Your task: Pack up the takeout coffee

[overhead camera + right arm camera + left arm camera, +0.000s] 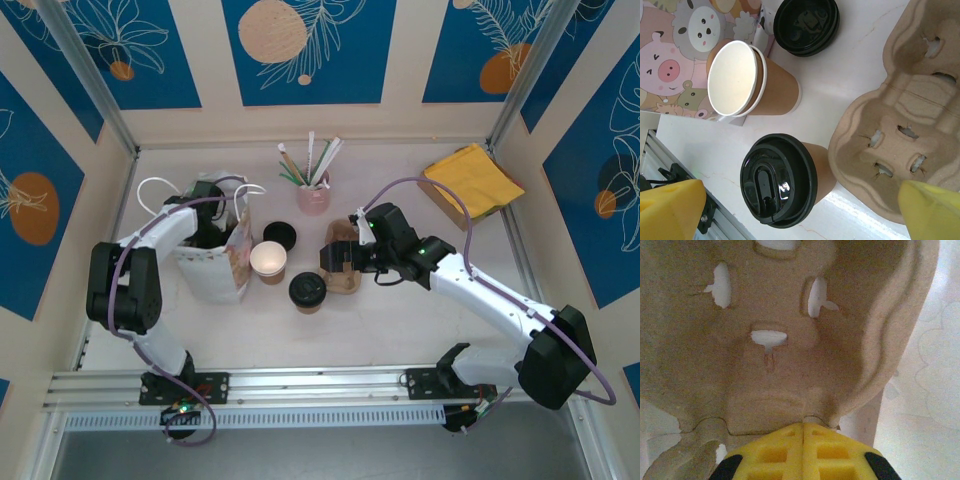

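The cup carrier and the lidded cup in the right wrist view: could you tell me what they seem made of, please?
Cup carrier: moulded paper pulp, matte, fibrous, ragged-edged holes. Cup: likely kraft paper, plain brown, matte. Its lid: black plastic, glossy with reflections.

Overhead and right-wrist views share takeout coffee [307, 290].

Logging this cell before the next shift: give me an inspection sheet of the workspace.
Surface: white table, bare near front.
Job's things: takeout coffee upright, lidded, beside pulp carrier; paper bag standing left.
Clutter: open cup, loose lid, stirrer holder, yellow paper stack.
Grippers: left gripper shut at a second carrier's edge; right gripper open above pulp carrier.
Cables: purple cables along both arms.
Surroundings: blue floral panels.
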Robot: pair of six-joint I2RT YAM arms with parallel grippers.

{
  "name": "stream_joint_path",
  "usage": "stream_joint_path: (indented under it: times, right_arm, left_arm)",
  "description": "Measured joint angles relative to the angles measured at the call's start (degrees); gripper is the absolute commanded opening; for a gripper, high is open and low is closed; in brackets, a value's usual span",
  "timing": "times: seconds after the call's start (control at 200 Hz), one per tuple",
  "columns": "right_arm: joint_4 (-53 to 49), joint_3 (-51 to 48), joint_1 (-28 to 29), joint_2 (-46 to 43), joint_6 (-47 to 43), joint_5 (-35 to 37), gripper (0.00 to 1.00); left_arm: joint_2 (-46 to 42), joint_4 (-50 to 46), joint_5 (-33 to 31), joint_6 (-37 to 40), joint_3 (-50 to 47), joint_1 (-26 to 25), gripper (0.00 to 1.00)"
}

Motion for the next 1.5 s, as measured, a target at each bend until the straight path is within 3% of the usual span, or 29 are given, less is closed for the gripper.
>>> stream_joint_path:
  times: [1.075, 1.5]
  right_arm:
    - [0.0, 0.0, 0.0, 0.0, 0.0, 0.0, 0.99]
    - [0.0, 0.0, 0.0, 0.0, 0.0, 0.0, 0.99]
  left_arm:
    - [-0.4, -0.3, -1.7, 0.0, 0.1, 0.0, 0.0]
    - [-2.8, -2.7, -3.1, -0.3, -0.1, 0.0, 0.08]
